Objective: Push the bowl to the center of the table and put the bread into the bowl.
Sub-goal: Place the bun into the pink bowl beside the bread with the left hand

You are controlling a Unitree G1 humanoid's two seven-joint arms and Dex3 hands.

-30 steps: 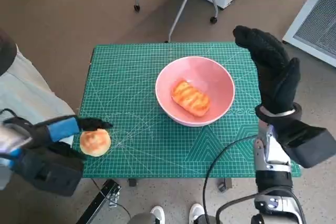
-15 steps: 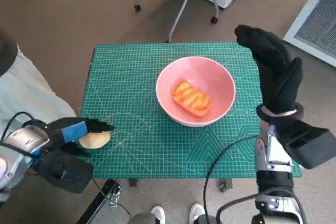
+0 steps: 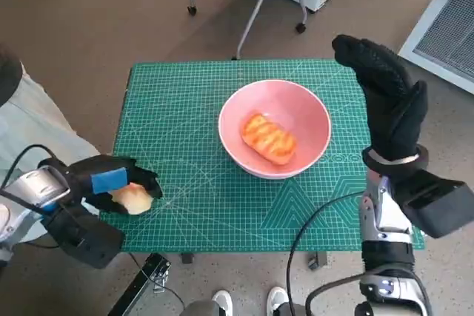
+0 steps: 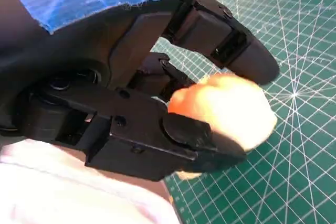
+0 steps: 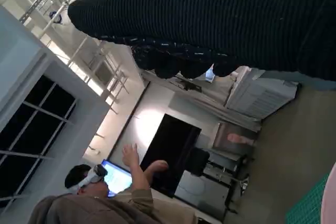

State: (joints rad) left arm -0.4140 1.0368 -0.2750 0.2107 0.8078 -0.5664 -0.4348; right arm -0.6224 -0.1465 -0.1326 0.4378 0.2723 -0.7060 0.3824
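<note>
Left hand (image 3: 111,183) gripping round bread (image 3: 134,198) at surface (image 3: 185,109) corner.
Right hand (image 3: 385,101) is hovering upright, fingers together, empty, beside pink bowl (image 3: 307,120) containing a bread loaf (image 3: 268,138).

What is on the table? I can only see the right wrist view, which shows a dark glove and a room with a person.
Observer: A pink bowl sits near the middle of a green mat, with one bread inside.
Operator: Is there any more bread?
Observer: Yes, a round bun lies at the mat's near left edge, and the left hand has its fingers around it.
Operator: What is the gloved hand doing?
Observer: The right hand stands upright at the table's right side, holding nothing.
</note>
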